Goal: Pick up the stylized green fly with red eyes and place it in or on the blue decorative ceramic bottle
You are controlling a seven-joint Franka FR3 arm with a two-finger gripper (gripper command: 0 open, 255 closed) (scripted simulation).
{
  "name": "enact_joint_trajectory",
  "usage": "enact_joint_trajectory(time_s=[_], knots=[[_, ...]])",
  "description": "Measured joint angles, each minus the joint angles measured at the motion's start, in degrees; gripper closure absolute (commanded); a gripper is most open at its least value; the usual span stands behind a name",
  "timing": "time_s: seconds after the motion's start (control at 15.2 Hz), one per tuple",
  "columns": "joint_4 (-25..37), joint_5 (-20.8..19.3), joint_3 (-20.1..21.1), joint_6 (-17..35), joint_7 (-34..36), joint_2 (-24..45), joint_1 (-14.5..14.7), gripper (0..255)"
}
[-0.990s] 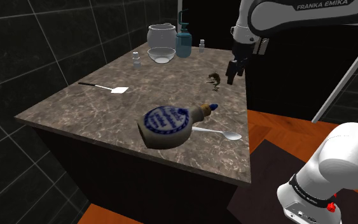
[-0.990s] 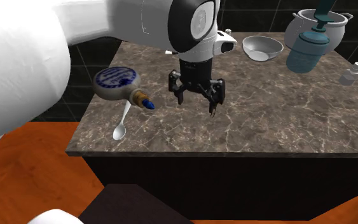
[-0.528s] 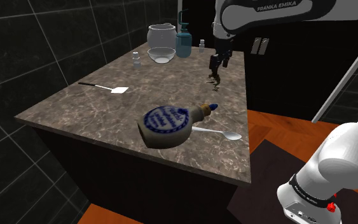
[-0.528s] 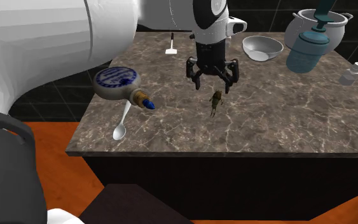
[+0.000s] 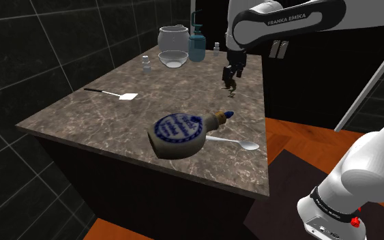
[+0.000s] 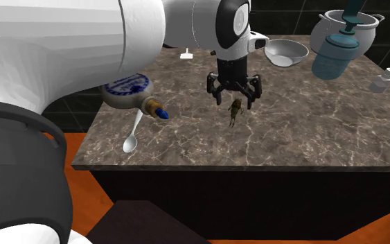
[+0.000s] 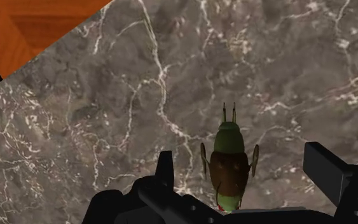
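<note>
You have the gripper (image 6: 235, 98) low over the brown marbled countertop (image 5: 74, 112), its fingers (image 7: 320, 164) spread either side of the green fly (image 7: 228, 159) and not touching it; the fly lies on the stone. The blue-patterned bottle (image 5: 179, 133) lies on its side near the counter's edge, well apart. Dark tiled walls (image 5: 26, 48); orange wood floor (image 5: 299, 136).

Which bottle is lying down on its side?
The round blue-and-white patterned bottle beside the pale spoon; the tall teal pump bottle stands upright.
</note>
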Motion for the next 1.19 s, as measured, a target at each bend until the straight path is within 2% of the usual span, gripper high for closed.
enact_joint_trajectory(time_s=[0.4,0.46,1.19], knots=[[-0.6,-0.1,-0.1,0.8,0.0,0.1,-0.1,0],[-0.7,-0.1,-0.1,0.8,0.0,0.1,-0.1,255],[-0.4,-0.1,-0.1,0.5,0.0,0.0,-0.1,255]])
